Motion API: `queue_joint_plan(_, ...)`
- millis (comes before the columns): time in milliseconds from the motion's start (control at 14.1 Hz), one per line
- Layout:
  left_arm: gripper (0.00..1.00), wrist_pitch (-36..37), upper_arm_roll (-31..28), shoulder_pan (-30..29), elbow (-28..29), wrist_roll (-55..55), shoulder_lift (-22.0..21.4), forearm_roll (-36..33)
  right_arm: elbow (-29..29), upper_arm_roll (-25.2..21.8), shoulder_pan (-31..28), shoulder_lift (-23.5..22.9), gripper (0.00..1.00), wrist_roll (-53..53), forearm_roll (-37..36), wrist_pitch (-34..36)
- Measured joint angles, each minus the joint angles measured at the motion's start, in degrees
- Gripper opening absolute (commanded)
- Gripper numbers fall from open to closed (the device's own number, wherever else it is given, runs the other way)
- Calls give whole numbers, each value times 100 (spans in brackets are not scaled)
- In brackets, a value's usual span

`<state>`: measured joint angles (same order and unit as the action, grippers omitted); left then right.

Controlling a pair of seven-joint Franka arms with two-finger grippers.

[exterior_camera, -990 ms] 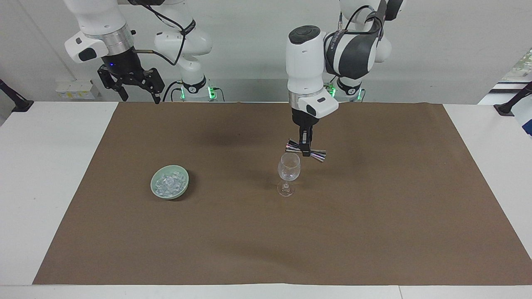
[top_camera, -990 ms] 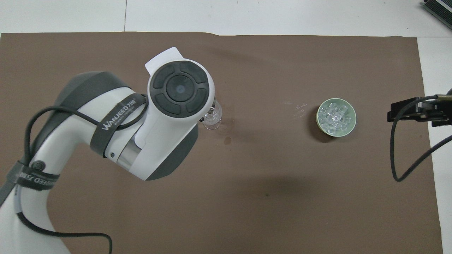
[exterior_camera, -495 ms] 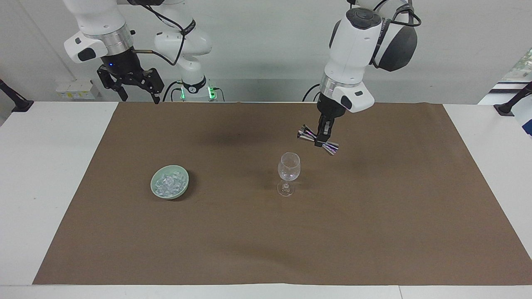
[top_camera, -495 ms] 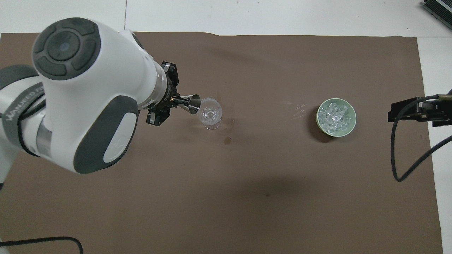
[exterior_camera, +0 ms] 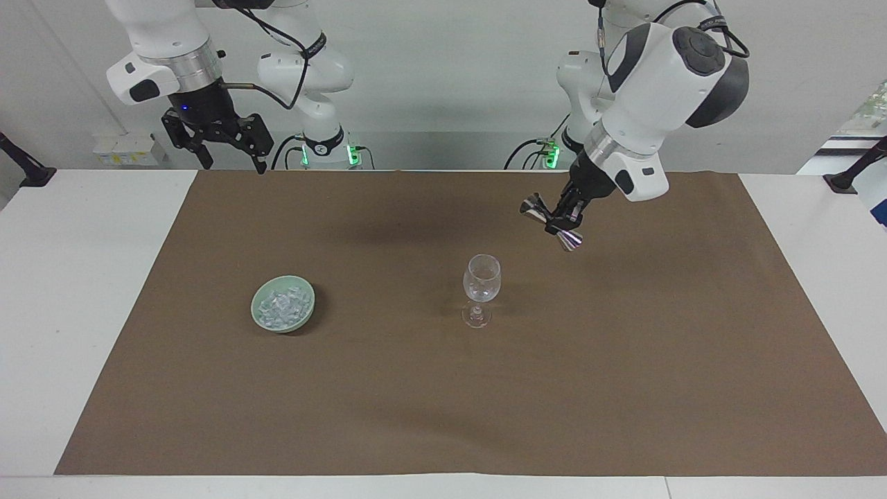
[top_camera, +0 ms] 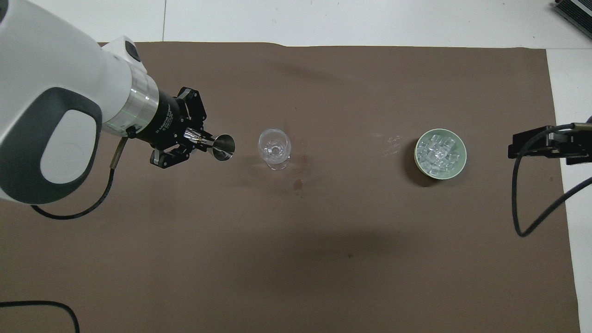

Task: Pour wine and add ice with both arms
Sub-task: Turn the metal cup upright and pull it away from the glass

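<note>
A clear wine glass point(exterior_camera: 481, 281) point(top_camera: 274, 148) stands upright in the middle of the brown mat. My left gripper point(exterior_camera: 563, 217) point(top_camera: 196, 138) hangs in the air beside it, toward the left arm's end of the table. It is shut on the waist of a shiny double-ended metal jigger point(exterior_camera: 552, 222) point(top_camera: 222, 147), which is held tilted. I cannot tell whether any wine is in the glass or the jigger. The ice point(exterior_camera: 283, 305) point(top_camera: 439, 152) lies in a pale green bowl point(exterior_camera: 253, 308) point(top_camera: 416, 155). My right gripper point(exterior_camera: 234, 165) point(top_camera: 532, 147) waits open, raised at its own end.
The brown mat point(exterior_camera: 624, 388) covers most of the white table. A small dark spot point(top_camera: 298, 185) and faint wet marks point(top_camera: 391, 141) show on the mat near the glass.
My left gripper has carried the jigger away from over the glass toward the left arm's end, and the wrist has swung outward. The right arm has not moved.
</note>
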<state>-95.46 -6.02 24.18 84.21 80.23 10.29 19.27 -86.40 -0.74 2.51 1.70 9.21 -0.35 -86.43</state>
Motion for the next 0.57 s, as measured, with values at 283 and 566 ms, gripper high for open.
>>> queue_joint_plan(283,0,395,-621,-43,130,-975,-24,660,-23,0,0,-131,100,0,0,-198)
queue_joint_plan(566,0,738,-1215,-127,467,-2009,-40,1360,-51,0,0,-382,100,0,0,-477)
